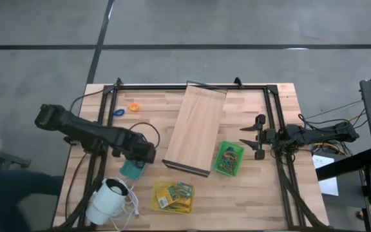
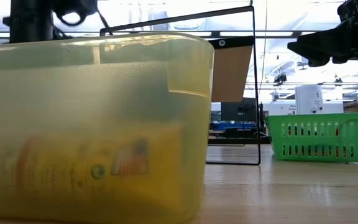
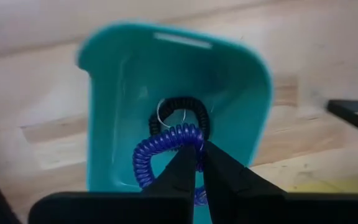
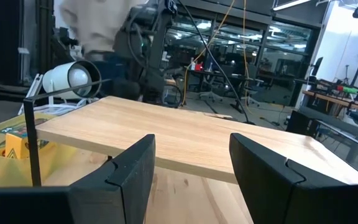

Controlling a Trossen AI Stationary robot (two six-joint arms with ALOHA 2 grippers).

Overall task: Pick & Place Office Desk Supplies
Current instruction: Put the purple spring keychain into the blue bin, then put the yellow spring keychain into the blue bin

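Centering matters: my left gripper (image 3: 196, 149), clenched on the blue coil (image 3: 160, 152), should drop it squarely inside the teal bin (image 3: 114, 112).

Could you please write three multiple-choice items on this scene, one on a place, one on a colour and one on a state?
1. Where does the green basket stand?
A. Right of the wooden board
B. Left of it
C. On it

2. What colour is the coiled band in the left gripper?
A. Red
B. Blue
C. Tan

3. How is the right gripper?
A. Shut on a ring
B. Shut, empty
C. Open, empty

Answers: 1 A, the high view shows the basket by the board's right edge. 2 B, the blue coil hangs from the shut fingertips over the teal bin. 3 C, its fingers stand apart with nothing between.
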